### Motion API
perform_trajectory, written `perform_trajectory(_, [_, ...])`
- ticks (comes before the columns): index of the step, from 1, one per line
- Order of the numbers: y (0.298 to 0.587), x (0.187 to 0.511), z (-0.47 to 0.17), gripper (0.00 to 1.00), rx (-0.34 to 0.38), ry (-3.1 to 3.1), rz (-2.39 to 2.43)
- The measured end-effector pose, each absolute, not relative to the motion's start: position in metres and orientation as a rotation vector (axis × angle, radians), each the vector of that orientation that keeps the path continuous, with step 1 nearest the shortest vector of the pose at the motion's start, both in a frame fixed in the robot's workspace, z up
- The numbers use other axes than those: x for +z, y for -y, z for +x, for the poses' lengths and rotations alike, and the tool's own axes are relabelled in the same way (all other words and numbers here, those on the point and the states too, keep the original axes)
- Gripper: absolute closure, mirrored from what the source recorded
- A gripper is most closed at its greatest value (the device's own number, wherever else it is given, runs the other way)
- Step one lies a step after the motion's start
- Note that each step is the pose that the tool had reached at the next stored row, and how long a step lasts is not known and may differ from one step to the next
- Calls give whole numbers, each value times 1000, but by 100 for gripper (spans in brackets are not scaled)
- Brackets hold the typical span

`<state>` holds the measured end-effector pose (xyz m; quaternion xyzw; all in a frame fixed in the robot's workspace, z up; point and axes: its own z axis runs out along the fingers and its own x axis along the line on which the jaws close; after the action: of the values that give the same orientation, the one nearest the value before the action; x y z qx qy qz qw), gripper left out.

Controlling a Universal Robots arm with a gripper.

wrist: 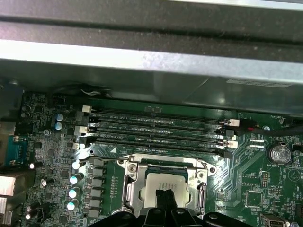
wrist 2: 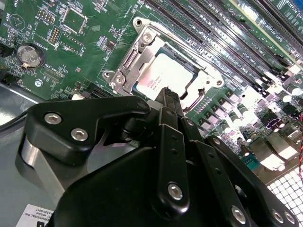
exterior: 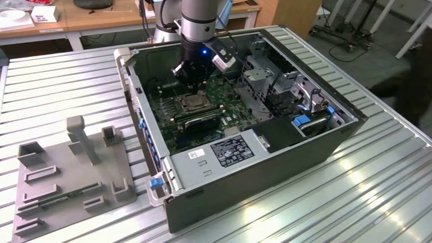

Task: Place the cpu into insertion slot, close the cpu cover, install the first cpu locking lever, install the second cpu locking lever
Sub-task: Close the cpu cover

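Inside the open case (exterior: 270,177), on the green board (wrist: 265,189):

1. Cpu (wrist 2: 165,73). It lies flat in the slot (exterior: 183,105), metal top up and square to the rim. You can judge it seated.
2. Cover (wrist 2: 135,54). The silvery frame lies down around the cpu, whose top shows through the cut-out. It looks lowered. You cannot tell whether it is locked.
3. Rod (wrist: 102,158). This thin wire runs out from one corner of the slot and is probably a locking lever. You cannot tell whether it is latched.
4. Gripper (wrist 2: 168,94). The fingers are pressed together with nothing between them. The narrow tip is over the cpu's near edge; whether it touches is not clear. Closed, the tip is thin enough to fit inside the frame.

Edges and room:
- Memory slots (wrist: 156,127) run along one side of the slot, just beside it, with the case wall rising beyond them.
- Capacitors (wrist: 73,178) stand near the rod's side.
- A drive cage (exterior: 260,76) stands tall on the exterior view's right, close to the arm.
- The case is open from above, so you have free room straight up. Sideways room is narrow.
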<state>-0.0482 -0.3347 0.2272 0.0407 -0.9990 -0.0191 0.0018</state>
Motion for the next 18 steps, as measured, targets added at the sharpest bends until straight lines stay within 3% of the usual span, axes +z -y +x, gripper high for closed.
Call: perform_trajectory(18, [335,225,-65,89,-60,3135,128])
